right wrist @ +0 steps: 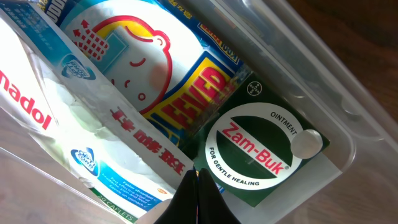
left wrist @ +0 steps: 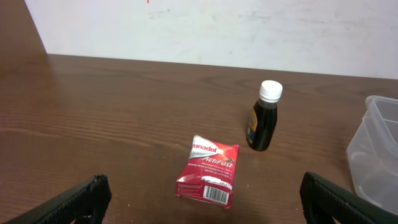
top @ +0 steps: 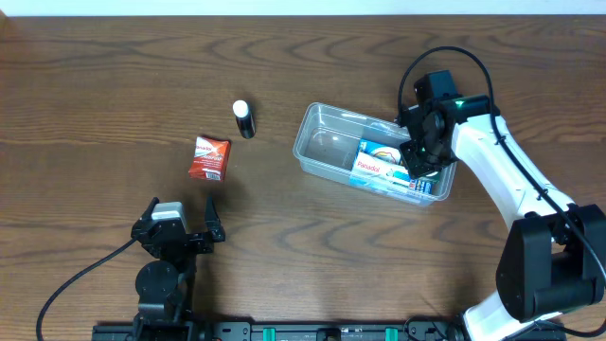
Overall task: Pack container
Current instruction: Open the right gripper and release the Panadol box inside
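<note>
The container [top: 324, 144], a clear shallow tub, lies right of centre on the table. Its right half holds a blue-and-white Panadol box [top: 379, 169] and other packs. My right gripper [top: 420, 157] hovers over that end, shut with nothing between its fingers. In the right wrist view its gripper tips [right wrist: 198, 198] meet just above a green Zam-Buk box [right wrist: 256, 150] and the Panadol box [right wrist: 93, 155], inside the container wall [right wrist: 323, 81]. My left gripper [top: 180, 224] stands wide open near the front edge, empty. A red Panadol packet [left wrist: 207, 171] lies ahead of the left gripper [left wrist: 202, 208].
A small dark bottle with a white cap [top: 244, 119] stands behind the red packet [top: 208, 157], and shows upright in the left wrist view as the bottle [left wrist: 264, 118]. A yellow-and-red pack [right wrist: 186, 81] lies in the tub. The container's corner [left wrist: 376, 149] shows at the right.
</note>
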`<state>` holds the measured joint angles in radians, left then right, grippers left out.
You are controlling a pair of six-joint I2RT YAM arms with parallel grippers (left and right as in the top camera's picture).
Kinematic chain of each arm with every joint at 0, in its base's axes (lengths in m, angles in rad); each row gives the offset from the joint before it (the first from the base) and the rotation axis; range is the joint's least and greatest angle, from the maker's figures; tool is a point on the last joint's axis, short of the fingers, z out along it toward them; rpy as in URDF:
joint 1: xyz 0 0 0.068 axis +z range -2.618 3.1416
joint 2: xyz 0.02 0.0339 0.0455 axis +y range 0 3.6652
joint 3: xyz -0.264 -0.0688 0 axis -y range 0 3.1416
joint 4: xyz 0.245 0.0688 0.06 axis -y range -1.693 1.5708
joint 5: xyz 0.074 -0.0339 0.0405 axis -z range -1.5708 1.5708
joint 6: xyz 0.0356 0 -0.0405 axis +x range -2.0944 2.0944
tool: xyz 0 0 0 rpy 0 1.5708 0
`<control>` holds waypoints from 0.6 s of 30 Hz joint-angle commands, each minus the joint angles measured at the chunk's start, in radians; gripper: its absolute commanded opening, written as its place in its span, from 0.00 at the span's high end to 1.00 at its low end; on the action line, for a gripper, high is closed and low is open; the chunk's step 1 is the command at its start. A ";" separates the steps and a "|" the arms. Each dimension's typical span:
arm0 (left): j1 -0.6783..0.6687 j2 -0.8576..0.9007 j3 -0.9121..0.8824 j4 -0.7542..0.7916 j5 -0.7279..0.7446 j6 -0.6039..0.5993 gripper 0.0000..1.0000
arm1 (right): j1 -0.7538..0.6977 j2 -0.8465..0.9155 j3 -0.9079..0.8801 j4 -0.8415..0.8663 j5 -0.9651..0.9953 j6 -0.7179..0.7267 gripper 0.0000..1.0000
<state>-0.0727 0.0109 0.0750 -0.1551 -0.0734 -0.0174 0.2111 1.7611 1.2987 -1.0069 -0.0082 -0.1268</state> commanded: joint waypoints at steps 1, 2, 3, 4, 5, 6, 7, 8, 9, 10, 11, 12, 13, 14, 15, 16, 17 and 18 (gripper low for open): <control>0.006 -0.004 -0.007 -0.024 0.014 0.017 0.02 | -0.010 0.008 -0.006 0.002 -0.009 0.019 0.99; 0.006 -0.004 -0.007 -0.024 0.014 0.018 0.02 | -0.010 0.008 -0.006 0.002 -0.021 0.019 0.99; 0.006 -0.004 -0.007 -0.024 0.014 0.018 0.02 | -0.010 0.008 -0.006 0.004 -0.032 0.022 0.99; 0.006 -0.004 -0.007 -0.024 0.014 0.017 0.02 | -0.010 0.008 -0.006 0.005 -0.034 0.029 0.99; 0.006 -0.004 -0.007 -0.024 0.014 0.018 0.02 | -0.010 0.008 -0.006 0.005 -0.034 0.037 0.99; 0.006 -0.004 -0.007 -0.024 0.014 0.017 0.02 | -0.010 0.008 -0.006 0.005 -0.034 0.046 0.99; 0.006 -0.004 -0.007 -0.024 0.014 0.017 0.02 | -0.010 0.008 -0.006 0.005 -0.034 0.053 0.99; 0.006 -0.004 -0.007 -0.024 0.014 0.018 0.02 | -0.010 0.008 -0.006 0.004 -0.034 0.062 0.99; 0.006 -0.004 -0.007 -0.024 0.014 0.018 0.02 | -0.010 0.008 -0.006 0.004 -0.034 0.071 0.99; 0.006 -0.004 -0.007 -0.024 0.014 0.018 0.02 | -0.010 0.008 -0.006 0.004 -0.034 0.082 0.99; 0.006 -0.004 -0.007 -0.024 0.014 0.018 0.02 | -0.010 0.008 -0.006 0.004 -0.034 0.085 0.99; 0.006 -0.004 -0.007 -0.024 0.014 0.018 0.02 | -0.010 0.008 -0.006 0.005 -0.033 0.087 0.99; 0.006 -0.004 -0.007 -0.024 0.014 0.018 0.02 | -0.010 0.008 -0.006 0.005 -0.031 0.087 0.99; 0.006 -0.004 -0.007 -0.024 0.014 0.017 0.02 | -0.010 0.008 -0.006 0.005 -0.020 0.089 0.99; 0.006 -0.004 -0.007 -0.024 0.014 0.018 0.02 | -0.010 0.008 -0.006 0.005 -0.006 0.089 0.99; 0.006 -0.004 -0.007 -0.024 0.014 0.018 0.02 | -0.010 0.008 -0.006 0.005 0.005 0.089 0.99; 0.006 -0.004 -0.007 -0.024 0.014 0.018 0.02 | -0.010 0.008 -0.006 0.005 0.010 0.089 0.99; 0.006 -0.004 -0.007 -0.024 0.014 0.017 0.02 | -0.010 0.008 -0.006 0.005 0.011 0.089 0.99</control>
<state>-0.0727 0.0109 0.0750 -0.1551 -0.0734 -0.0174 0.2111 1.7611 1.2987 -1.0046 -0.0216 -0.0601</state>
